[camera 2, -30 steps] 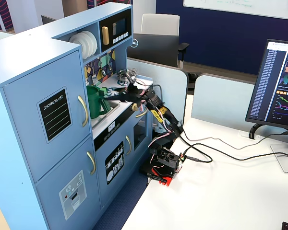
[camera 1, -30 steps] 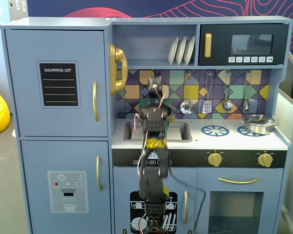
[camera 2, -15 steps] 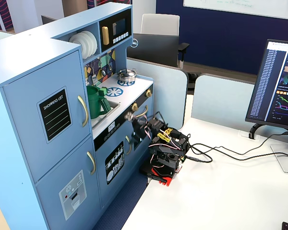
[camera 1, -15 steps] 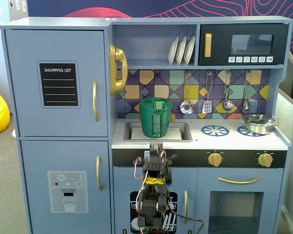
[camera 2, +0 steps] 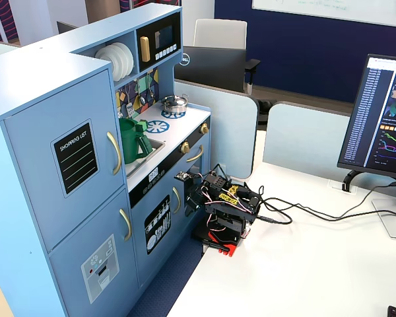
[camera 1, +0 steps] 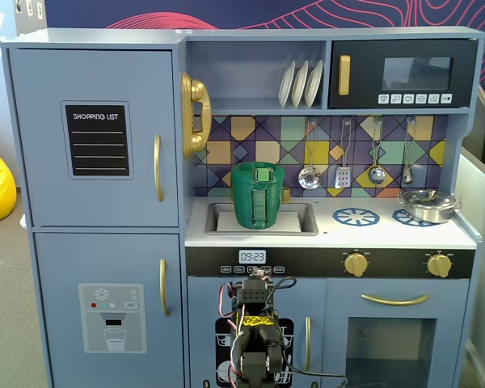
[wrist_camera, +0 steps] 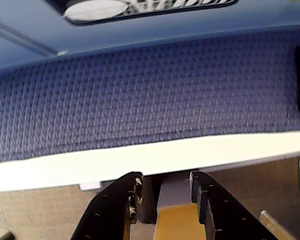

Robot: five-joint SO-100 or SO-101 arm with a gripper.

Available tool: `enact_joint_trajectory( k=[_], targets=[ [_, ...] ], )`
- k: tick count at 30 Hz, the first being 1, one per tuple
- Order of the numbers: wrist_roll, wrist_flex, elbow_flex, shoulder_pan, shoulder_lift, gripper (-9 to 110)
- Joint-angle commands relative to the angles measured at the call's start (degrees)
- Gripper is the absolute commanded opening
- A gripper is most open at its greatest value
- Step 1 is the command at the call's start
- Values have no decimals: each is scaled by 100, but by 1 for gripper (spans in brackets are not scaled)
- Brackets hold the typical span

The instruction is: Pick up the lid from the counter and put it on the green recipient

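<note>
The green recipient [camera 1: 257, 202] stands upright in the sink [camera 1: 301, 227] of the toy kitchen; it also shows in a fixed view [camera 2: 133, 142]. The lid [camera 1: 263, 171], a flat green disc with a raised tab, lies on top of the recipient's rim. My arm [camera 1: 255, 323] is folded low in front of the kitchen, on the white table [camera 2: 303, 264], well below and away from the recipient. In the wrist view my gripper [wrist_camera: 165, 176] points down over the table edge at blue carpet. Its black jaws stand apart with nothing between them.
A shiny steel pot [camera 1: 428, 204] sits on the right burner; a blue burner ring [camera 1: 356, 217] lies beside the sink. Utensils [camera 1: 343, 171] hang on the backsplash. Cables [camera 2: 297, 212] run from the arm across the table towards a monitor [camera 2: 386, 119].
</note>
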State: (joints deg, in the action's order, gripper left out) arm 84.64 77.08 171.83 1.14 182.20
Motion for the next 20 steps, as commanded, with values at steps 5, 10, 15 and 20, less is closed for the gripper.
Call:
enact_joint_trajectory(
  k=[5, 10, 15, 20],
  targets=[
    [185, 1072, -18, -466, -9, 3],
    [193, 1072, -18, -510, -9, 3],
    [193, 1072, -18, -510, -9, 3],
    [193, 1072, -18, -510, -9, 3]
  ],
)
